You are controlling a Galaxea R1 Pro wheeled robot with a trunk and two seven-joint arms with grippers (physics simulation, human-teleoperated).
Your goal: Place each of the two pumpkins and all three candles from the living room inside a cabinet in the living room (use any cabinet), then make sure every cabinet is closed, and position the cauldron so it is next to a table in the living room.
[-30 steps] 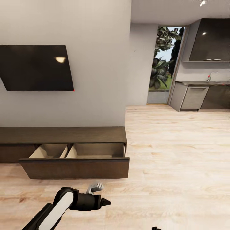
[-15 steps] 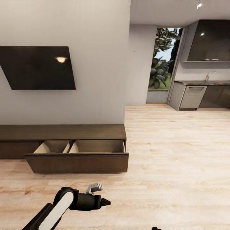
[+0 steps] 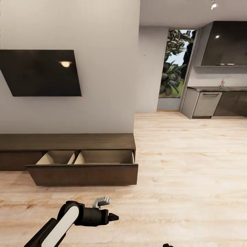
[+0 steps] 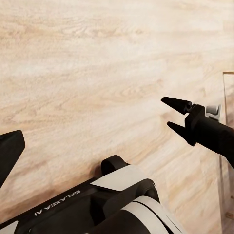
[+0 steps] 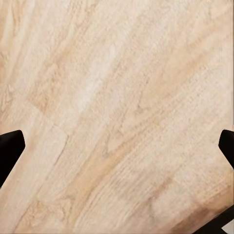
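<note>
Nothing is shifting since half a second ago; 1 second ago the view sat closer to the cabinet [image 3: 65, 142].
Ahead of the left gripper [image 3: 111, 216], the cabinet's drawer [image 3: 82, 173] is standing open, no pumpkins visible inside; both grippers are spread wide over bare floor [image 5: 117, 97], holding nothing, the right gripper [image 5: 117, 146] included, so stowing, closing and the cauldron are likely remaining.

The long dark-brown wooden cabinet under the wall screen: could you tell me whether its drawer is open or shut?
Open. The long dark-brown wooden cabinet has its wide drawer front pulled forward, exposing pale beige compartments.
</note>
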